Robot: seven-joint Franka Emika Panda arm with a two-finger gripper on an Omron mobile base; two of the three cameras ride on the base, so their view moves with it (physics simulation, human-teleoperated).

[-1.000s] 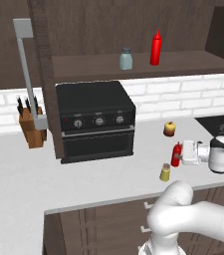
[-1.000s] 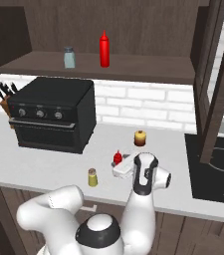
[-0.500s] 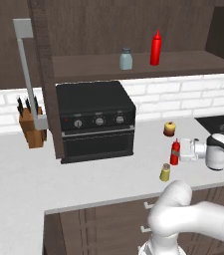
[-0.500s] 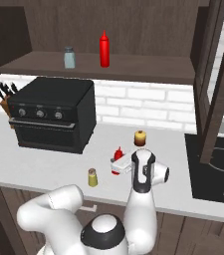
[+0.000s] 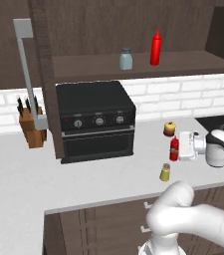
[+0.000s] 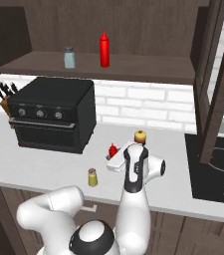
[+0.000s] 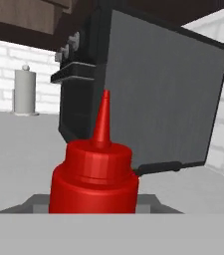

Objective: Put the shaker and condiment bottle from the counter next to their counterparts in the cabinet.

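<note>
One task item is standing on the counter [image 5: 83, 184]; the gripper [image 5: 179, 148] has closed its fingers narrowly around the condiment bottle [image 5: 174, 148], gripping it sideways so it stays upright for the cabinet [image 5: 183, 62]; the shaker [image 5: 165, 172] is waiting just beside

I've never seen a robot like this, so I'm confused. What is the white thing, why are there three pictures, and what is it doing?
The white thing is a robot arm in a pretend, computer-drawn kitchen. Two pictures come from cameras behind it, one on each side. The third comes from a camera on its hand, so the red condiment bottle looks huge there. The arm's end effector has closed on that bottle, which is held just above the grey counter. Nearby sit a small yellow shaker and a round yellow-and-red lump. Further along stand a black oven and a knife block. Up in the cabinet wait another red bottle and a pale blue-grey shaker.
</note>
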